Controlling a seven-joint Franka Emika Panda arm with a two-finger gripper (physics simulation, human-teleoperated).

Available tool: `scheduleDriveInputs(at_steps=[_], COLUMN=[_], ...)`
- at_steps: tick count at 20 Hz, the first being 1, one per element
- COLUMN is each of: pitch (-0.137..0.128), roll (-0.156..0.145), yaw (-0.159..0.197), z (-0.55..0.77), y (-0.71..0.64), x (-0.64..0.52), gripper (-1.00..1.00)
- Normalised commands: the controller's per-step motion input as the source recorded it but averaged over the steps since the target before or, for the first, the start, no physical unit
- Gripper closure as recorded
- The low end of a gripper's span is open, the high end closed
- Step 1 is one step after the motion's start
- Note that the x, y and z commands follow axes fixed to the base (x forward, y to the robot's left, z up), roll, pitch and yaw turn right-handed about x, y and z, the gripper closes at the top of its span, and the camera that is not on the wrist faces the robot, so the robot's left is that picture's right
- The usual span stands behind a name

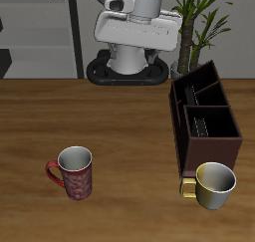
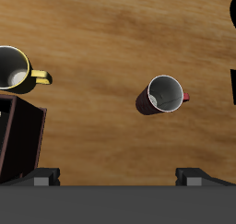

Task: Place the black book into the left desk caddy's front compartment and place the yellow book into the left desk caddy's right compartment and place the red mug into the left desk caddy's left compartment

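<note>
Cream-yellow mug (image 1: 215, 184) just in front of left desk caddy (image 1: 205, 120); red mug (image 1: 73, 172) well apart; pincer state unclear

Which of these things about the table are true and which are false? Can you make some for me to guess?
1. The red mug stands upright on the table. True.
2. The cream-yellow mug is inside the left desk caddy. False: it stands on the table just in front of the caddy.
3. The gripper is holding the red mug. False: the mug stands alone, nothing grips it.
4. The red mug's handle is red. True.
5. The two mugs touch each other. False: they stand far apart.
</note>
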Motion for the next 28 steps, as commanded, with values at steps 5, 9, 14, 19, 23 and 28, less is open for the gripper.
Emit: scheduleDriveInputs(at_steps=[5,9,14,19,23,28], pitch=[0.003,0.009,0.011,0.006,0.004,0.009], roll=[0.012,0.012,-0.016,0.010,0.033,0.045], yaw=[0.007,0.018,-0.011,-0.032,-0.008,-0.008], z=[-0.02,-0.12,-0.07,-0.05,-0.05,-0.13], y=[-0.17,-0.31,-0.36,-0.30,-0.08,0.22], x=[0.24,0.31,0.18,0.02,0.13,0.10], gripper=[-1.00,-1.00,-1.00,-1.00,-1.00,-1.00])
